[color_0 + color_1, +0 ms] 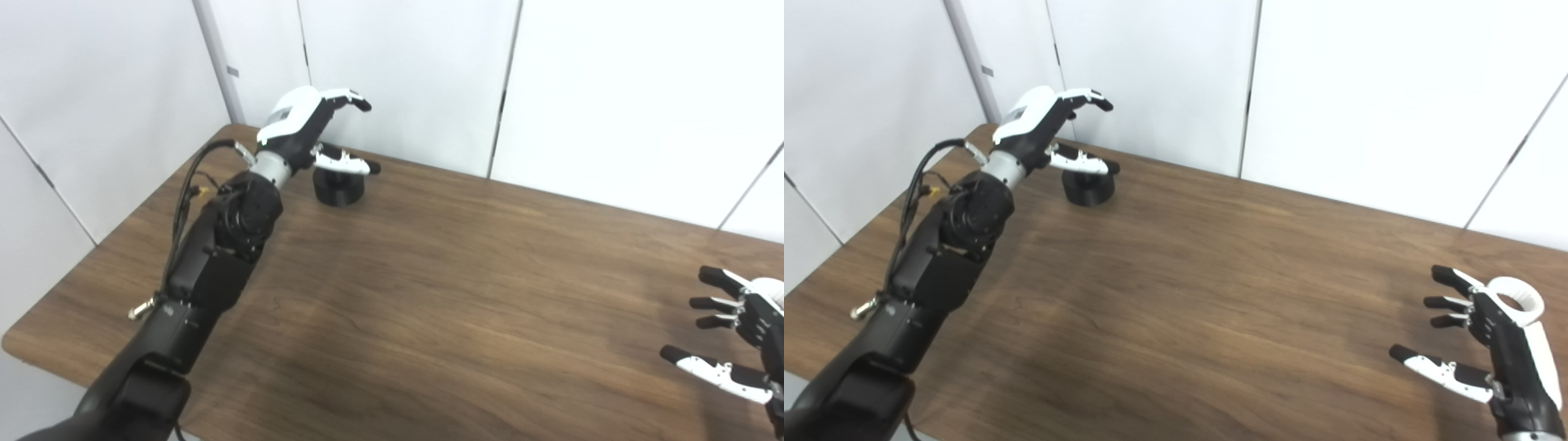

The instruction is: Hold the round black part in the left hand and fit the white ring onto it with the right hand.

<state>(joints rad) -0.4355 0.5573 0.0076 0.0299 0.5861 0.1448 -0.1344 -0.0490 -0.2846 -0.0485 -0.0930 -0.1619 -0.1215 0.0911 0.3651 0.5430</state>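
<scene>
The round black part [339, 188] stands upright on the brown table [441, 288] near its far left corner. My left hand [306, 125] is open just above and to the left of it, the thumb [343, 162] over the part's top and the fingers [349, 98] curled higher up, holding nothing. The white ring [1517, 308] lies flat on the table at the right, partly hidden behind my right hand [1482, 343]. That hand is open with its fingers spread, low over the table, right beside the ring and not holding it.
White wall panels [612, 92] rise right behind the table's far edge. A loose cable [184, 196] loops off the left forearm near the table's left edge. Bare tabletop lies between the two hands.
</scene>
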